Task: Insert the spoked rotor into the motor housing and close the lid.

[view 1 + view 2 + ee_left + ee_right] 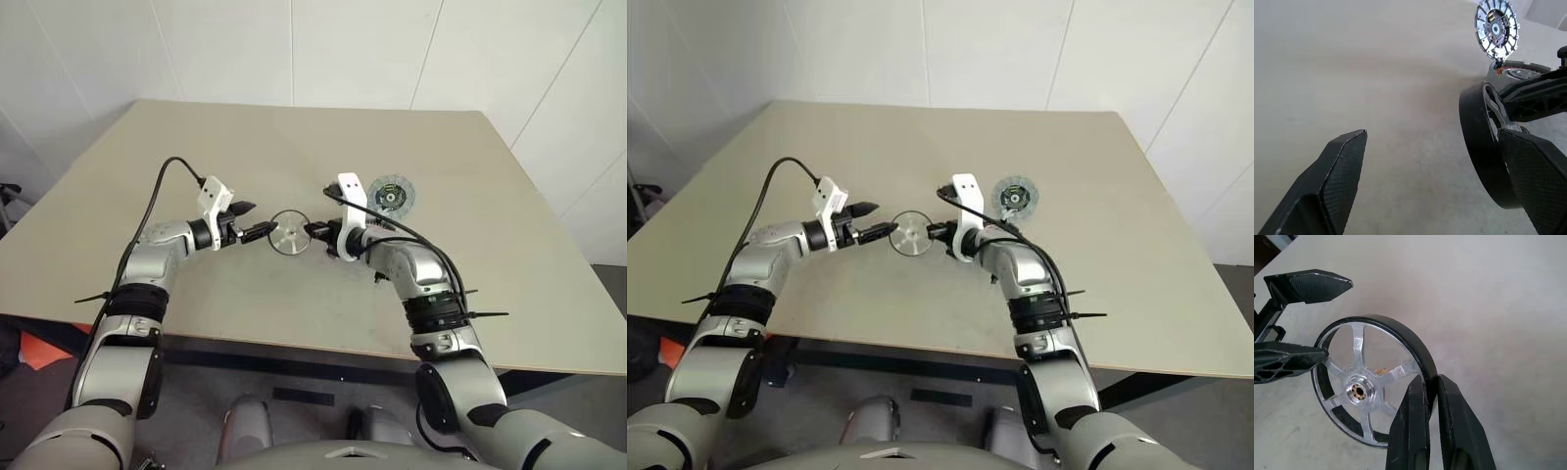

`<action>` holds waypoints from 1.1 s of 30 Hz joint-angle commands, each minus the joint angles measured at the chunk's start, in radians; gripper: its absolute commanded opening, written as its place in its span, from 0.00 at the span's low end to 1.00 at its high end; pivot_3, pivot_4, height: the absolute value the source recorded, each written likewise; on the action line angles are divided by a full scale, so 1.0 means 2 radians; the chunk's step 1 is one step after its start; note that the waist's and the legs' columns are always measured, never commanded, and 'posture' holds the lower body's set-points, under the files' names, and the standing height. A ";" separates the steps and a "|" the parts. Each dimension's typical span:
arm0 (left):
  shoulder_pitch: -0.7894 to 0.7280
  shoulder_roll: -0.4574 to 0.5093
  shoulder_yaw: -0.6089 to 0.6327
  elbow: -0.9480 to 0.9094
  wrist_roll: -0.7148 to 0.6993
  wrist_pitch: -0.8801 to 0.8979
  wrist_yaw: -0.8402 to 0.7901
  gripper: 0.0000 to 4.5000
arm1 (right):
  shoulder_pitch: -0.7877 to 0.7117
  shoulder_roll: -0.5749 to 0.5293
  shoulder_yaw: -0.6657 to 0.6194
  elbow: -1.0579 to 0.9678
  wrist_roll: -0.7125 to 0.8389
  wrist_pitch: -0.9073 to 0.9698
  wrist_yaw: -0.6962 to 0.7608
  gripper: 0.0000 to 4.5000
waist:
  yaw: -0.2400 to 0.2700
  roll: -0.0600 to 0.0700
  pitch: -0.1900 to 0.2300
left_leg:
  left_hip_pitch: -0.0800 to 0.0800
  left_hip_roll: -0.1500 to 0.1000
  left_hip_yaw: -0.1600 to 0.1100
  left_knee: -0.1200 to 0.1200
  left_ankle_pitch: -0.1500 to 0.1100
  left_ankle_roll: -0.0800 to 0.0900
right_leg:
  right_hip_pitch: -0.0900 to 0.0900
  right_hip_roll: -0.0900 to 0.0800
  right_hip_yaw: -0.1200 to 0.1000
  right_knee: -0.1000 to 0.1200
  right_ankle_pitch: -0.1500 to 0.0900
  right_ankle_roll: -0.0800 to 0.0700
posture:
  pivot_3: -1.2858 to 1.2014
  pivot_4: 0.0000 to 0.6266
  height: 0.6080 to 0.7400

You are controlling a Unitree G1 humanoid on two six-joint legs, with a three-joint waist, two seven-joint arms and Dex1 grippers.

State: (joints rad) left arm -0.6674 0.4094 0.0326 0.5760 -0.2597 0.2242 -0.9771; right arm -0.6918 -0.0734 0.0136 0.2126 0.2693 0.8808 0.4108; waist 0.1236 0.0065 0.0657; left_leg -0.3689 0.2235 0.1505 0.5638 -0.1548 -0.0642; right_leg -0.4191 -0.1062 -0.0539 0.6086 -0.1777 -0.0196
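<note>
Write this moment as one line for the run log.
right tool: shut on rim of black-rimmed silver-spoked rotor, off beige table | left tool: open at rotor | segmented grey round lid: tilted up, open

I see a wide beige surface with a dark front edge, white panelled walls with thin seams behind it, grey floor below, even soft light

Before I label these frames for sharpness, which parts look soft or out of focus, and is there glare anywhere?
Left wrist view: the near left claw fingers and the spoked rotor rim are soft, while the lid farther off is crisper, its face catching bright light. Right wrist view: the rotor's spokes are sharp; the right claw blurs toward the frame's edge. Head views: even light, soft shadows on the table.
</note>
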 commanded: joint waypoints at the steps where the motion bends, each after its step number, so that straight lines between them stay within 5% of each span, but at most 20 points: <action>1: 0.006 0.009 0.000 0.006 0.008 0.002 0.006 1.00 | -0.040 -0.027 -0.030 -0.056 0.015 -0.026 0.006 0.00 | 0.000 0.000 0.000 | 0.000 0.000 0.000 0.000 0.001 -0.001 | 0.000 0.000 0.000 0.000 0.000 0.000 | 0.52 0.00 1.00; 14: 0.003 0.010 -0.005 0.011 0.003 -0.001 0.008 1.00 | -0.041 -0.052 -0.019 -0.058 0.009 -0.037 0.006 0.00 | -0.001 0.000 0.000 | 0.000 0.000 0.000 0.000 0.001 -0.001 | 0.000 0.000 0.000 0.000 0.000 0.000 | 0.52 0.00 1.00; 25: -0.003 0.010 0.013 0.003 -0.019 0.003 0.006 1.00 | -0.120 -0.058 -0.001 0.234 -0.057 -0.206 -0.005 0.00 | -0.003 0.000 0.000 | 0.000 0.000 0.000 0.000 0.001 -0.001 | 0.000 0.000 0.000 0.000 0.000 0.000 | 0.52 0.00 1.00; 33: 0.007 0.010 0.015 -0.008 -0.018 0.006 0.009 1.00 | -0.143 -0.048 0.001 0.297 -0.074 -0.251 0.009 0.00 | -0.009 0.000 0.000 | -0.003 0.000 0.000 0.001 0.000 0.000 | -0.001 0.000 0.000 0.000 0.000 0.000 | 0.52 0.00 1.00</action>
State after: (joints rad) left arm -0.6463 0.4216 0.0441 0.6053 -0.2875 0.2394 -0.9615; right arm -0.9376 -0.1762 0.0160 0.8273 0.1269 0.4136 0.4196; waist 0.1051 0.0063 0.0655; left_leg -0.3739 0.2240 0.1506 0.5669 -0.1548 -0.0644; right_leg -0.4221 -0.1058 -0.0544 0.6092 -0.1774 -0.0204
